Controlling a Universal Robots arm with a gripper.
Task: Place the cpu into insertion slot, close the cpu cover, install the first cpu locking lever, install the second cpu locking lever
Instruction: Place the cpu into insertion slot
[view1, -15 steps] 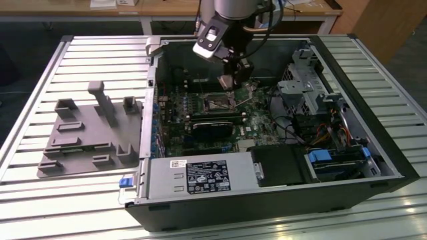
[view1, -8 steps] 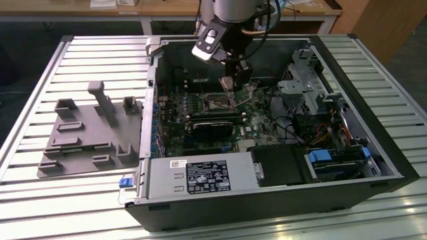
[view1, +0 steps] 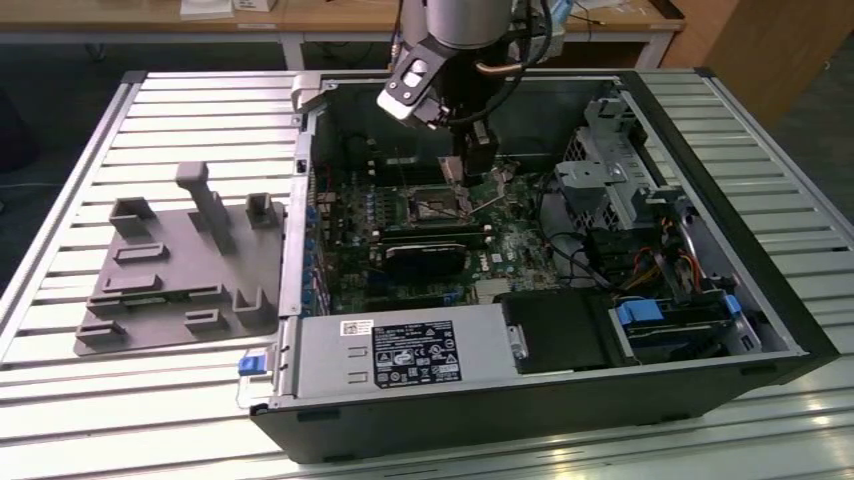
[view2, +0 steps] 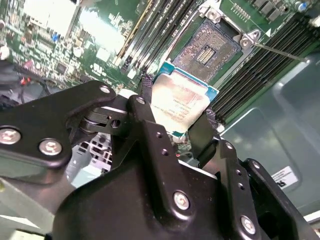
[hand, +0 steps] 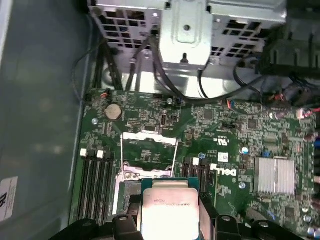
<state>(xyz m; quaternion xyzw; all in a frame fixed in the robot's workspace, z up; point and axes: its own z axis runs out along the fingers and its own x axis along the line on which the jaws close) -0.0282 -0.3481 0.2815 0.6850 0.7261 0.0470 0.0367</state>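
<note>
The cpu (view2: 182, 102) has a pale silver-grey top with fine dark print and a blue-green edge. The gripper (view2: 177, 101) is matte black (its screws bright silver). The insertion slot (view2: 209, 46) is dark, speckled grey-gold at the centre, with a silvery rim. The cpu cover (hand: 150, 136) is silvery and the circuit board (hand: 210, 125) green. At the exterior view's left, a grey moulded tray (view1: 167, 285) lies on the pale ribbed table (view1: 80, 400). The computer case (view1: 534, 410) is black, with blue tabs (view1: 252, 365).

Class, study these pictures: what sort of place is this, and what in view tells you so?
Probably a robotics lab or workshop bench: an open computer case lies on a slatted metal table, a grey parts fixture sits beside it, and a gripper holds a cpu over the motherboard.
</note>
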